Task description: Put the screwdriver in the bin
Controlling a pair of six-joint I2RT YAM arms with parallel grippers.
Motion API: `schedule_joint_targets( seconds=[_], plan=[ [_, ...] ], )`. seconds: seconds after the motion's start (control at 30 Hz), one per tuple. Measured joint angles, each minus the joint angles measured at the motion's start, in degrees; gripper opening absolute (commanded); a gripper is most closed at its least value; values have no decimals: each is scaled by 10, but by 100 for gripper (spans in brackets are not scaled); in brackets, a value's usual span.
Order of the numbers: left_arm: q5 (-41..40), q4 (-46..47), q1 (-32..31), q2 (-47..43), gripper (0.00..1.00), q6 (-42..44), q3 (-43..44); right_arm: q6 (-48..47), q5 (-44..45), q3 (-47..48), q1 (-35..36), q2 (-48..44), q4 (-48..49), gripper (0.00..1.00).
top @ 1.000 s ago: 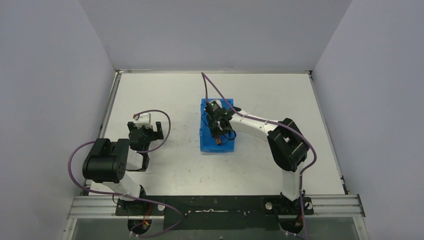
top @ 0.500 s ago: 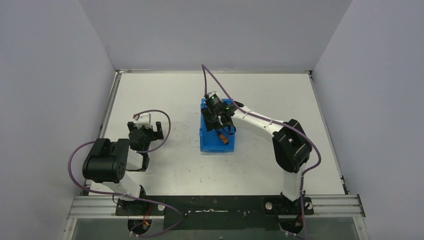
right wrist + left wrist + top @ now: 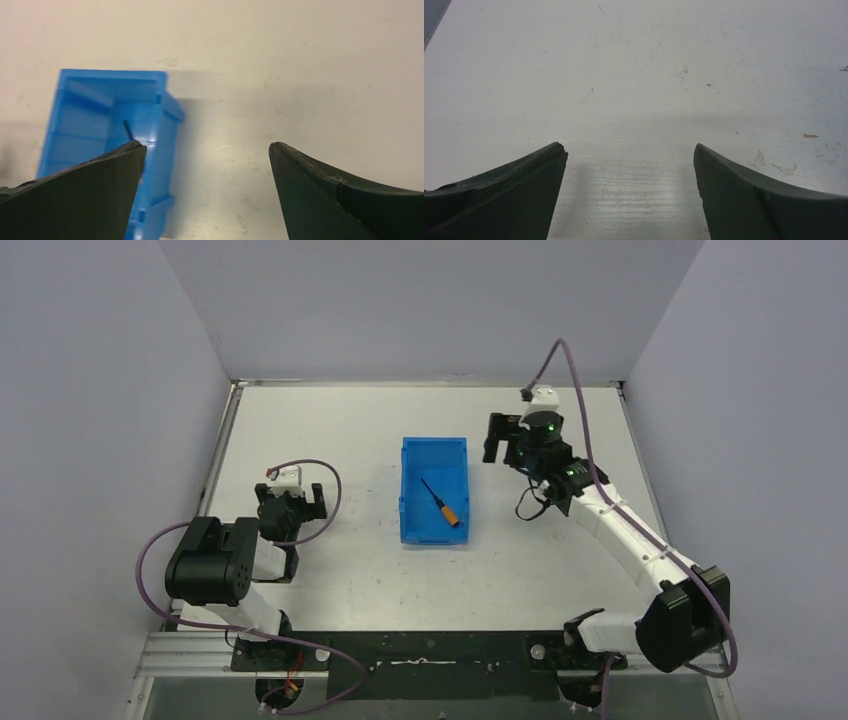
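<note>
The blue bin (image 3: 410, 530) stands in the middle of the table, and the screwdriver (image 3: 441, 502) lies on its floor, orange handle toward the near right. My right gripper (image 3: 497, 439) hangs open and empty to the right of the bin, clear of it. In the right wrist view my right gripper (image 3: 206, 146) has its jaws wide apart over bare table, with the bin (image 3: 80, 125) at the left and only the thin black shaft of the screwdriver (image 3: 128, 129) showing. My left gripper (image 3: 302, 502) is open above bare table at the left, also open in its wrist view (image 3: 630, 146).
Grey walls enclose the table on three sides. The left arm's purple cable (image 3: 325, 480) loops beside its wrist. The right arm (image 3: 620, 530) stretches diagonally across the right half of the table.
My right gripper opened and let the screwdriver go into the bin, then rose and swung right, away from the bin. The left arm has not moved.
</note>
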Motion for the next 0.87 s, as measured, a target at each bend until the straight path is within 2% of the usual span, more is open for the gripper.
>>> schedule_joint_targets(
  seconds=[0.13,0.27,0.53,0.67,0.87],
  plan=[
    [0,0,0,0,97,0,0,-19,8,-129,-81,-81,75,100],
    [0,0,0,0,97,0,0,-47,11,-291,-153,-154,190,100],
    [0,0,0,0,97,0,0,-121,21,-573,-175,-231,464,100],
    [0,0,0,0,97,0,0,-145,29,-630,-175,-239,545,100],
    [0,0,0,0,97,0,0,-165,32,-642,-175,-263,620,100]
  ],
)
